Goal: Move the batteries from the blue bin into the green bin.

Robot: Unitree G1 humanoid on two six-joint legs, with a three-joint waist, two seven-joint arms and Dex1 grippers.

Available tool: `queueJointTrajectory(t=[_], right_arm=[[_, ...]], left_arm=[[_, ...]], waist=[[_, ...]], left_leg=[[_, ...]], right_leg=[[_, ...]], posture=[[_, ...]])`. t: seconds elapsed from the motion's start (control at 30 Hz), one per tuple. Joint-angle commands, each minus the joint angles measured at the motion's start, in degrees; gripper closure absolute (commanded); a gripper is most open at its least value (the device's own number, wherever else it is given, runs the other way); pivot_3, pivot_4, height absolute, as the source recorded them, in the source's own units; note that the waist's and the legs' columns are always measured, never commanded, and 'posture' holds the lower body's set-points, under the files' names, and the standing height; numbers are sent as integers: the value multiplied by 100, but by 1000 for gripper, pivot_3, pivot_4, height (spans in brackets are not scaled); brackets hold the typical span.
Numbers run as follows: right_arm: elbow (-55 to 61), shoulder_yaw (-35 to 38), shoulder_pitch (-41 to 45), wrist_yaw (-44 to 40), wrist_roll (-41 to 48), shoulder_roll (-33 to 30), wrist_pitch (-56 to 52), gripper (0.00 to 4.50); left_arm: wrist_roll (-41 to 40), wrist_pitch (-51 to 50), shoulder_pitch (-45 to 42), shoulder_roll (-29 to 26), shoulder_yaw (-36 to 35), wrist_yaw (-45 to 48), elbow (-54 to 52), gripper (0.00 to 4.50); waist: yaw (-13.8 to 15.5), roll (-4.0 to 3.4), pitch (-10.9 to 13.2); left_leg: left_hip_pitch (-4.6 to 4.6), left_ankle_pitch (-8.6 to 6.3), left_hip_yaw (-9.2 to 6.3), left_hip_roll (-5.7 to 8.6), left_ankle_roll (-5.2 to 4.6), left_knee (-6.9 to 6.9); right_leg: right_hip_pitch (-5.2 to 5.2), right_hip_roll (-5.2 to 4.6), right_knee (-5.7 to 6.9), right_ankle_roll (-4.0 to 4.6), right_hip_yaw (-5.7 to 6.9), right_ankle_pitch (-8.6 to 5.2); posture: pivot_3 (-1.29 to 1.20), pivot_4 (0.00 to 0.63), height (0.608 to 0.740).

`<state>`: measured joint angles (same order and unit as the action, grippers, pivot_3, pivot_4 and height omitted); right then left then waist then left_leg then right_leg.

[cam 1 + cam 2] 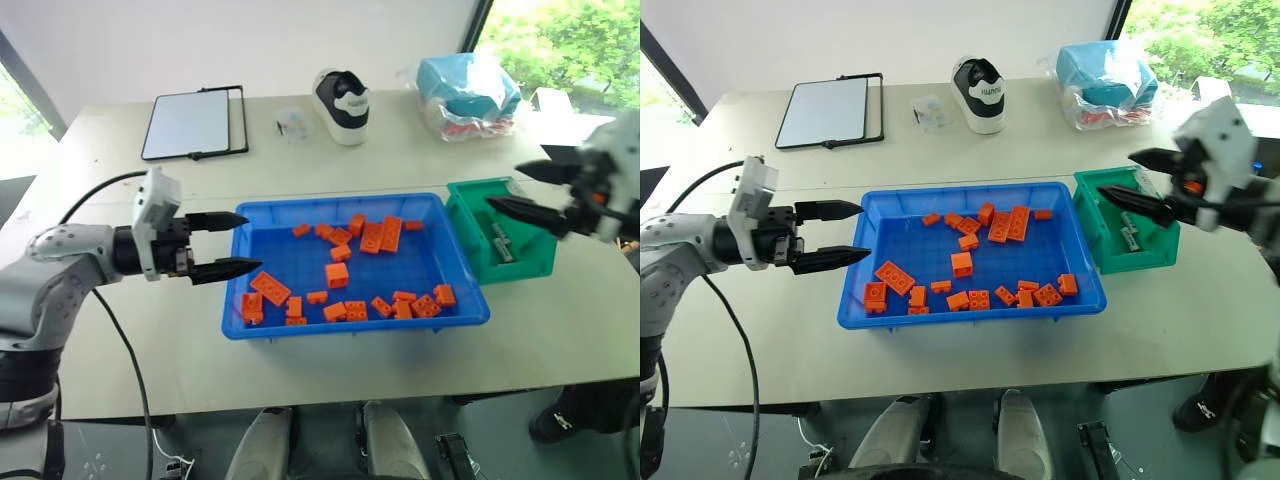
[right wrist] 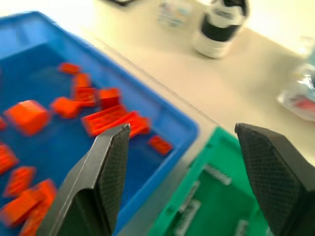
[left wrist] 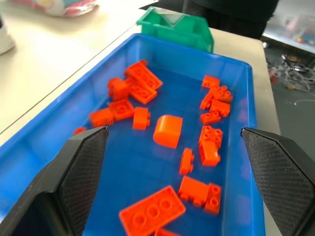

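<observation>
The blue bin sits near the front edge of the tabletop, about midway along it. Scattered orange bricks lie in it, and none of the silver-white batteries can be made out among them. The green bin stands just beside the blue bin's right end, closer to the right edge of the tabletop. The batteries lie on its floor, slim pale cylinders, also seen in the right wrist view; their number cannot be told.

The left tool hangs level above the tabletop just outside the blue bin's left rim, pointing across the bin. Its two black fingers stand wide apart with nothing between them.

The right tool hovers above the green bin, pointing toward the blue bin and tilted slightly down. Its fingers are spread apart and empty, clear of both bins.

Toward the far edge of the tabletop lie a white board in a black frame on the left, a small clear packet next to it, a black-and-white shoe near the middle, and a plastic bag with light-blue contents toward the far right corner. A black cable curves over the left part of the tabletop and down past its front edge.
</observation>
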<state>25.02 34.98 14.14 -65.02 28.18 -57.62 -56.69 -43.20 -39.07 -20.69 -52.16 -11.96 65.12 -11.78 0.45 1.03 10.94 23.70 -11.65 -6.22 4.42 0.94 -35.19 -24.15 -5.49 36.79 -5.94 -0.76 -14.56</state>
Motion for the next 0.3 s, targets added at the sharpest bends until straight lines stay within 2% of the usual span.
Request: queueJointTrajectory(t=[0.03, 0.17, 0.3], right_arm=[[536, 992, -1012, -475, 543, 125, -131, 1049], [546, 1177, -1875, -348, 424, 323, 377, 1049], [246, 1039, -1992, -14, 488, 509, 673, 1049]], left_arm=[[-165, -72, 85, -242, -476, 94, -16, 0], [-254, -185, 217, -341, -652, 83, -45, 0], [-253, -201, 392, -342, -775, 14, -221, 0]], waist=[[24, -4, 2], [7, -7, 2], [0, -7, 2]], left_leg=[[0, 0, 8, 1, 0, 0], [-22, -1, 17, -1, 0, -8], [-34, -10, 19, -21, 14, -5]], right_leg=[[0, -3, -8, 3, -5, -2], [36, -7, -31, 8, -11, -3], [61, -7, -66, 8, -2, 2]], posture=[[0, 150, 731], [0, 150, 731], [0, 150, 731]])
